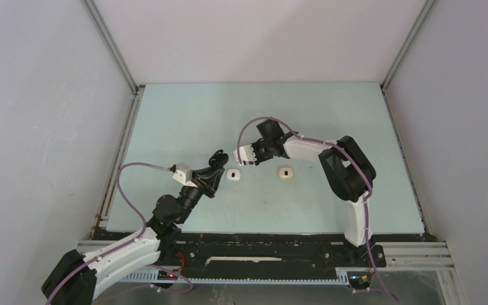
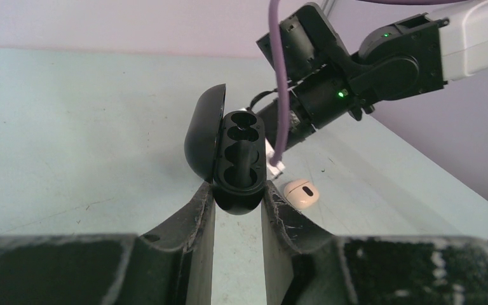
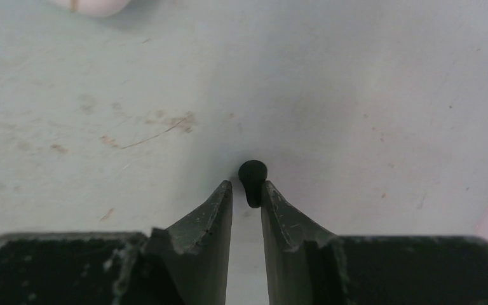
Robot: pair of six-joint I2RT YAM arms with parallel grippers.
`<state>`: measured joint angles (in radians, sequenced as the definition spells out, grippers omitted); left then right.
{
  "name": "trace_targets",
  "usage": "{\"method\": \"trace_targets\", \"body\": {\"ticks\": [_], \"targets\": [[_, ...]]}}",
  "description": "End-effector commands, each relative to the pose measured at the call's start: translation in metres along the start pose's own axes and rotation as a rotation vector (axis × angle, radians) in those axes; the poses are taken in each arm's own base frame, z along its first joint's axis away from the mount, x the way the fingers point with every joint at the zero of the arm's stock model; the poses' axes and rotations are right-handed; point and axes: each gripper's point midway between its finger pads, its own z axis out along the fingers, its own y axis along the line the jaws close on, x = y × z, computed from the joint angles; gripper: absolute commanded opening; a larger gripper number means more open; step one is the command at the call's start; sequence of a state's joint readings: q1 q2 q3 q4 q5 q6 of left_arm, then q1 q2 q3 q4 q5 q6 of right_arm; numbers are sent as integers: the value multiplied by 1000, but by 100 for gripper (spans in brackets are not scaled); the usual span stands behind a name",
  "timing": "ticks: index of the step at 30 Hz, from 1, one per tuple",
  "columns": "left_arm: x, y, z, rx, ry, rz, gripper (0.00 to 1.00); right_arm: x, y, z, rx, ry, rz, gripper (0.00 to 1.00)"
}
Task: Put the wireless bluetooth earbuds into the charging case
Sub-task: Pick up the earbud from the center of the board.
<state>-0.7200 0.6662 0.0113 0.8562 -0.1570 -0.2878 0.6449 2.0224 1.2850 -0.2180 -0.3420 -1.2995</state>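
Observation:
A black charging case [image 2: 238, 152] stands with its lid swung open to the left and both sockets empty. My left gripper [image 2: 238, 190] is shut on its lower end and holds it above the table; in the top view the left gripper [image 1: 215, 168] is left of centre. One black earbud [image 3: 252, 173] sits at the tips of my right gripper [image 3: 246, 185]. Its stem is between the narrow jaws and rests against the right finger [image 3: 273, 197], and its head pokes out past them. In the top view the right gripper [image 1: 240, 155] points left, close to the case.
Two pale pebble-like cases lie shut on the table, one [image 1: 233, 173] just below the grippers and one [image 1: 284, 173] to its right. The white one [image 2: 300, 194] lies beside my left fingers. A pale case edge [image 3: 92, 5] shows at the top of the right wrist view.

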Motion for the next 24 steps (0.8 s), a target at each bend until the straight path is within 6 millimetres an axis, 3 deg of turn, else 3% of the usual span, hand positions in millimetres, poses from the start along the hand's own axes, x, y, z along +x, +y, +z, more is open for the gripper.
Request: {"method": "trace_targets", "body": {"ticks": [1,8,14,17,24], "targets": [[39,22,-22,-55,70,22,0,4,-1,14,-56,19,23,27],[38,23,-23,-56,65,23,0,0,-18,16,-50,4,76,23],[39,22,-22,-54,70,24,0,-9,-26,3,-36,-4,104,22],[39,21,-22,-49,71,23,0,-10,-23,-4,-49,-6,135,23],[40,20,-22,-43,79,24,0,-10,-4,-20,-116,13,248,12]]}}
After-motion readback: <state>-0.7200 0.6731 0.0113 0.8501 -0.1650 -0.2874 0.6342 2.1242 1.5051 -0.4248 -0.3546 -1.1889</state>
